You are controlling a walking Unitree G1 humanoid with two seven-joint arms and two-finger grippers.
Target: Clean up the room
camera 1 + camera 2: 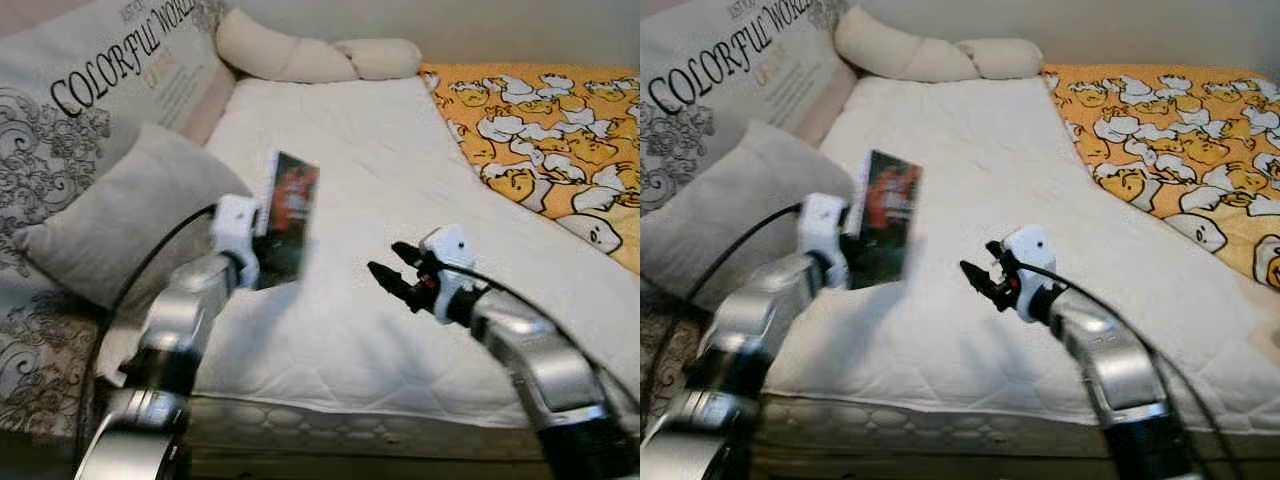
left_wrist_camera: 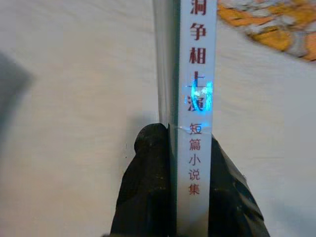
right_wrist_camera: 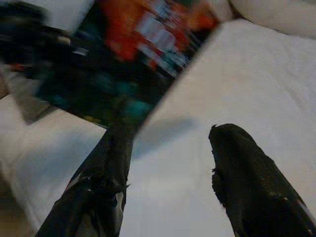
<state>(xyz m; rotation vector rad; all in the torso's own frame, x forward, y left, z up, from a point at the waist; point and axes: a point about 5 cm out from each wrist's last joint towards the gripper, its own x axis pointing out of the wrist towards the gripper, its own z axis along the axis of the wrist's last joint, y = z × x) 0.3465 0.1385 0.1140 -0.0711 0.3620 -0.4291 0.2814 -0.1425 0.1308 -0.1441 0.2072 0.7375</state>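
My left gripper (image 1: 262,238) is shut on a thin book (image 1: 290,215) with a dark and red cover, held upright above the white bed (image 1: 370,170). Its white spine with red characters (image 2: 197,98) runs between the two black fingers (image 2: 148,192) in the left wrist view. To its right, my right gripper (image 1: 385,268) hovers open over the mattress with nothing between its fingers, pointing toward the book. The right wrist view shows the book's cover (image 3: 123,54) ahead of those fingers (image 3: 252,182).
A grey pillow (image 1: 120,220) and a large printed cushion (image 1: 90,90) lean at the left. A cream knotted bolster (image 1: 310,55) lies at the head of the bed. An orange duck-patterned blanket (image 1: 550,130) covers the right side. The mattress edge (image 1: 330,425) is near.
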